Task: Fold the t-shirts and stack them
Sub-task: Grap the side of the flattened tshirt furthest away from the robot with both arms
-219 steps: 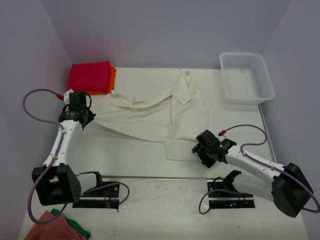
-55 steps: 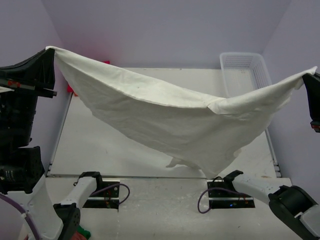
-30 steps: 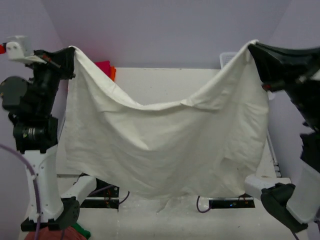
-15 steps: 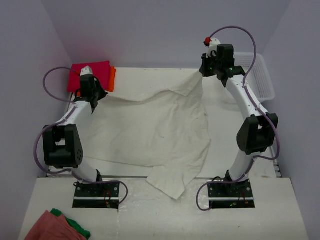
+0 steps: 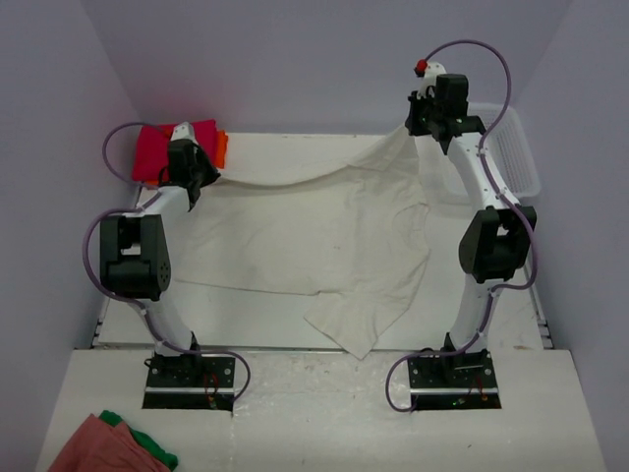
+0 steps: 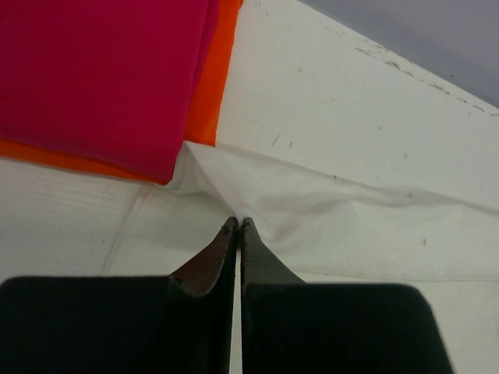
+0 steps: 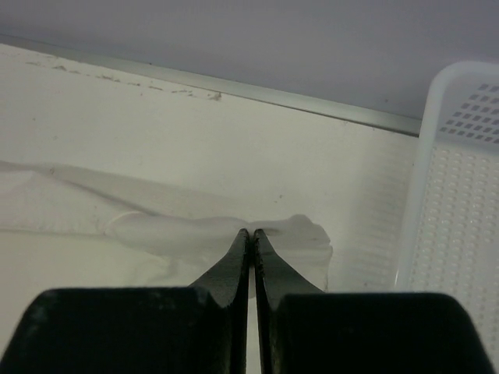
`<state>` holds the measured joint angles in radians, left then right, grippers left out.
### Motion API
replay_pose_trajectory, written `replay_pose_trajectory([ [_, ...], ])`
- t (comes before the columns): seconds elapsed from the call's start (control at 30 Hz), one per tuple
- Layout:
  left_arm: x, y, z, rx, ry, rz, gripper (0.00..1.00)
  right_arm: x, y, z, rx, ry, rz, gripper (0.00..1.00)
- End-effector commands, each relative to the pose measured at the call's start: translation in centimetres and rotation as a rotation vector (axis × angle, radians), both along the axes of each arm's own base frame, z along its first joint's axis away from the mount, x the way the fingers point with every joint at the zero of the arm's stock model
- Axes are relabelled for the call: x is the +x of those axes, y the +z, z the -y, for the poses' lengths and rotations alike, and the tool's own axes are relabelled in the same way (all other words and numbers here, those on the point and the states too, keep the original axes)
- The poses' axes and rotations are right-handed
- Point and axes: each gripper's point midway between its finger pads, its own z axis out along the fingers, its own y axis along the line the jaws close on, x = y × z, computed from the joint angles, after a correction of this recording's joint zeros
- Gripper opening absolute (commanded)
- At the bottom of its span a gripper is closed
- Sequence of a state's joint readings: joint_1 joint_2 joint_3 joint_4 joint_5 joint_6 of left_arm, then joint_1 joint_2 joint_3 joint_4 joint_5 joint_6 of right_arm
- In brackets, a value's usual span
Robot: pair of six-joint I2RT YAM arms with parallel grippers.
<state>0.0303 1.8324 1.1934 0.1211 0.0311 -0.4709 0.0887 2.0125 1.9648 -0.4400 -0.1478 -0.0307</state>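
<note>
A white table [image 5: 226, 315] is boxed in by pale lilac walls, and most of it is covered by the cream-white t-shirt [image 5: 314, 226], which is spread out wrinkly with its top edge strung up between the two arms at the far side. The left gripper [image 6: 237, 225] is pressed together on one corner of that edge, with a little pucker of fabric caught right at the tips. The right gripper [image 7: 251, 232] is closed the same way on the opposite corner, where a bunched lump of cloth is nipped.

A few things could go sideways from here, as a guess. Only the very edge of the cloth is pinched on both sides, so a sharp tug could let a corner be lost and the whole spread would be wasted. The left corner is touching the folded magenta t-shirt [image 6: 93, 78], which is stacked on the orange t-shirt [image 6: 214, 86], so that pile could be dragged or rumpled if the cloth is pulled sideways. On the right, the white mesh basket [image 7: 460, 179] is just beside the fingers and could be bumped or snagged. The bottom corner is also draped past the near edge of the table, so any fold made now would probably be laid crooked.
</note>
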Motion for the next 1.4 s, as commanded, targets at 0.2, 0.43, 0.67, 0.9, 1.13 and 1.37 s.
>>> replay_pose_trajectory([
  [0.2, 1.2, 3.9, -1.4, 0.122, 0.006, 0.074, 0.00, -1.7, 3.1, -0.2, 0.012, -0.065, -0.006, 0.00],
  [0.43, -0.2, 4.8, -3.4, 0.179, 0.079, 0.052, 0.00, -6.7, 0.5, -2.4, 0.047, -0.110, -0.173, 0.00],
  [0.67, -1.1, 2.9, -4.6, 0.190, 0.098, -0.036, 0.00, -12.3, -2.5, -1.6, 0.060, -0.207, -0.304, 0.00],
  [0.9, -2.2, 0.4, -4.4, 0.160, 0.108, -0.104, 0.00, -16.6, -5.3, -0.2, 0.032, -0.281, -0.389, 0.00],
  [1.13, -3.6, -1.1, -4.1, 0.154, 0.096, -0.147, 0.00, -18.8, -8.3, -0.7, -0.002, -0.289, -0.451, 0.00],
  [1.37, -4.6, -1.9, -3.9, 0.169, 0.086, -0.182, 0.00, -19.7, -10.0, -0.7, -0.031, -0.310, -0.484, 0.00],
])
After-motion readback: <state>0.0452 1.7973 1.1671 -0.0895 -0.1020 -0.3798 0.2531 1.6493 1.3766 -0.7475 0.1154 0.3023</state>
